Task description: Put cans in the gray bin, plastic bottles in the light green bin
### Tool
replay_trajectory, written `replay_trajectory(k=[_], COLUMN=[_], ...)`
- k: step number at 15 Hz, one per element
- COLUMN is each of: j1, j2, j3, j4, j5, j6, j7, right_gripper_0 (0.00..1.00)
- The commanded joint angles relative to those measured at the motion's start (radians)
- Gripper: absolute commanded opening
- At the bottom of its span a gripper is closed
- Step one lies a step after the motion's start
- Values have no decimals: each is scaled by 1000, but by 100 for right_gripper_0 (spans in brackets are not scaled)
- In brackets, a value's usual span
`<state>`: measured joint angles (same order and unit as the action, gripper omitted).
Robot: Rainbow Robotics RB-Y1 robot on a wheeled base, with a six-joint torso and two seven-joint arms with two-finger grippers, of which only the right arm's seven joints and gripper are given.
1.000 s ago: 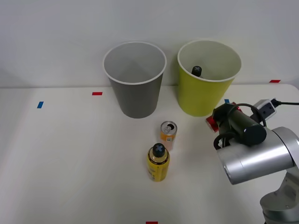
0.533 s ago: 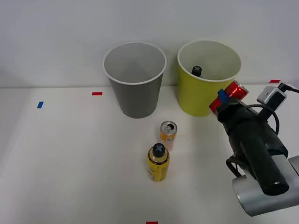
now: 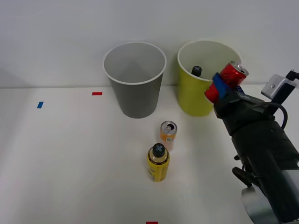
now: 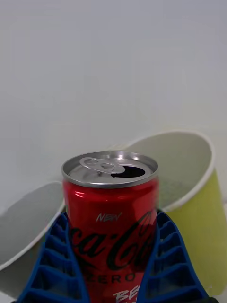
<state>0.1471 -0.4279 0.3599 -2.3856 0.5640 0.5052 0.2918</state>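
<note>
My right gripper (image 3: 223,87) is shut on a red can (image 3: 229,79), lifted off the table at the right, in front of the light green bin (image 3: 201,100). In the wrist view the red can (image 4: 111,222) stands upright between my blue fingers (image 4: 54,265), its opened silver top up. The light green bin (image 4: 208,218) holds a bottle, of which a black cap (image 3: 196,71) shows. To its left stands the gray bin (image 3: 135,100). An orange can (image 3: 168,134) sits on the table mid-front, and a yellow bottle (image 3: 158,164) with a black cap stands just before it.
The white table (image 3: 70,158) carries small red tape marks (image 3: 97,94) and a blue one (image 3: 40,105). A white wall stands right behind the bins. My arm's dark and silver body (image 3: 266,158) fills the right front.
My right arm has lifted the red can from near the table at the right, raising it up and a little left toward the light green bin. Nothing else moved.
</note>
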Motion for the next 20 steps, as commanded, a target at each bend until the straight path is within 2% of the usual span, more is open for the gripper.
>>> replay_trajectory(k=[1, 5, 7, 15, 20], j1=[-27, -141, -225, -575, -747], j2=[15, 51, 63, 195, 236], j3=[59, 90, 91, 116, 137], j4=[-1, 2, 51, 456, 672], j5=[74, 57, -27, -29, -27], j6=[-60, -86, -96, -143, -152], j7=[3, 3, 12, 49, 64], right_gripper_0=[13, 13, 13, 13, 13])
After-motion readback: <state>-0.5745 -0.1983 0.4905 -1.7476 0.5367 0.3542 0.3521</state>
